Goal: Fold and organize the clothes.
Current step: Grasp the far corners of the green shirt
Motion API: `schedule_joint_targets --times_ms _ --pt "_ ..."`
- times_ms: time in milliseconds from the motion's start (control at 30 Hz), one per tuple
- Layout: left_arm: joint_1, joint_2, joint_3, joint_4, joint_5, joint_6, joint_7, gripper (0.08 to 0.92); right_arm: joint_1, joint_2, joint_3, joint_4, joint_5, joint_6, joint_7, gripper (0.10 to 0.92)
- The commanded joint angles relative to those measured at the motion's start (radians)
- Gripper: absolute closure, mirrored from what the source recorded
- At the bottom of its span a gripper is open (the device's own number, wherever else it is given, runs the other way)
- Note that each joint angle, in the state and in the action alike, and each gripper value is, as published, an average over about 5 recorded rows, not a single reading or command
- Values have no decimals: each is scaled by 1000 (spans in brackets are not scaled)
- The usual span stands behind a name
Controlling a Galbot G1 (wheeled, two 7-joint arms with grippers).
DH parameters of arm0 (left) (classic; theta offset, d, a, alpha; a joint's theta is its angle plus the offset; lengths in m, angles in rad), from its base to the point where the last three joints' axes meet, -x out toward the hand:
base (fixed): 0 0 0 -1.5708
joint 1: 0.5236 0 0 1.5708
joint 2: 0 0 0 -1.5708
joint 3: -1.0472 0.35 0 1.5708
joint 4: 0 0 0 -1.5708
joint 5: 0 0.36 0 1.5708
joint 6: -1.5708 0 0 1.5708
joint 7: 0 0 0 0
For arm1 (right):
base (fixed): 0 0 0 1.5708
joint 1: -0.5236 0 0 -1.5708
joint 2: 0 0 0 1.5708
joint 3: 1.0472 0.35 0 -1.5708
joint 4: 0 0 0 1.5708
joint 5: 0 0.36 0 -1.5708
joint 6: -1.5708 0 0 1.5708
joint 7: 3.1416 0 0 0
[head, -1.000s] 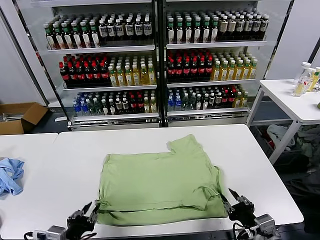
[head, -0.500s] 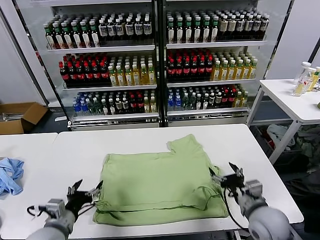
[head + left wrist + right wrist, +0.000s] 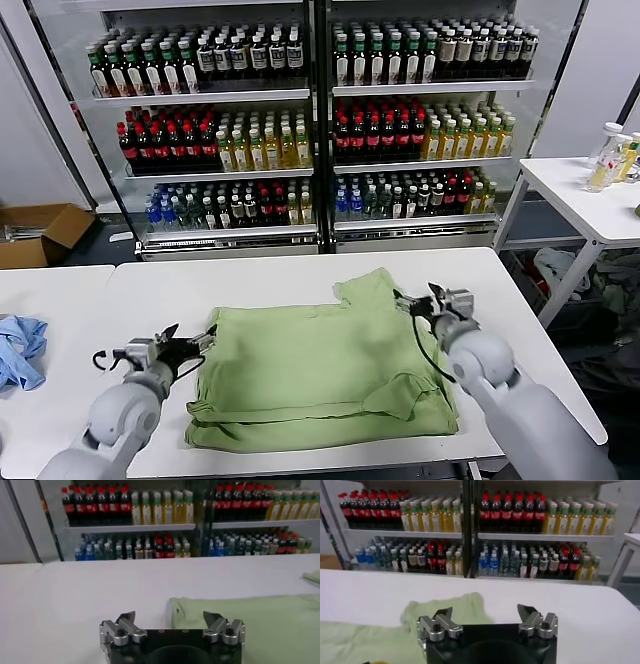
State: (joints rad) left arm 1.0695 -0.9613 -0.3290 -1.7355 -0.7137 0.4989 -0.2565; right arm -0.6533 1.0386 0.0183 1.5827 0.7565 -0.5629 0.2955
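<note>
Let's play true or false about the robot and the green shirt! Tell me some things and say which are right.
1. The green shirt lies on the white table. True.
2. The left gripper is squeezing the shirt. False: it is open, beside the shirt's edge.
3. The right gripper is open. True.
4. A blue cloth lies on top of the shirt. False: it lies apart, on the table to the robot's left.
5. Shelves of bottles stand behind the table. True.

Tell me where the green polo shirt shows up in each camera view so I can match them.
Head view: the green polo shirt lies mid-table, between both grippers.
Left wrist view: shirt spreads beyond the left gripper.
Right wrist view: shirt is past the right gripper.
Shared landmark: the bottle shelves behind the table.
</note>
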Motion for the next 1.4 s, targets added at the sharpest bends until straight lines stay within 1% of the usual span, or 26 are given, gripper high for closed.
schedule_joint_targets --times_ms 33,267,567,667,767,900,1133,1400 --pt "-251 -11 171 210 -27 43 -26 177 261 123 -131 -345 9 -15 -6 203" --pt "-282 -33 180 261 -33 52 -49 177 235 160 -113 -402 11 -15 8 202" --pt "-260 -32 182 248 -49 56 -40 177 236 187 -130 -473 10 -16 -6 203" --pt "-247 -33 181 242 -52 57 -33 204 234 192 -133 -487 14 -17 -20 202" --pt "-238 -35 177 240 -55 56 -27 277 233 194 -135 -495 19 -17 -24 233" --pt "-226 -31 174 234 -68 54 -17 398 226 191 -144 -487 34 -17 -30 336" --pt "-215 -25 165 226 -104 44 9 597 205 180 -151 -430 35 -17 -59 544" --pt "-193 -19 138 199 -150 -48 30 830 171 153 -113 -337 47 -3 -113 769"
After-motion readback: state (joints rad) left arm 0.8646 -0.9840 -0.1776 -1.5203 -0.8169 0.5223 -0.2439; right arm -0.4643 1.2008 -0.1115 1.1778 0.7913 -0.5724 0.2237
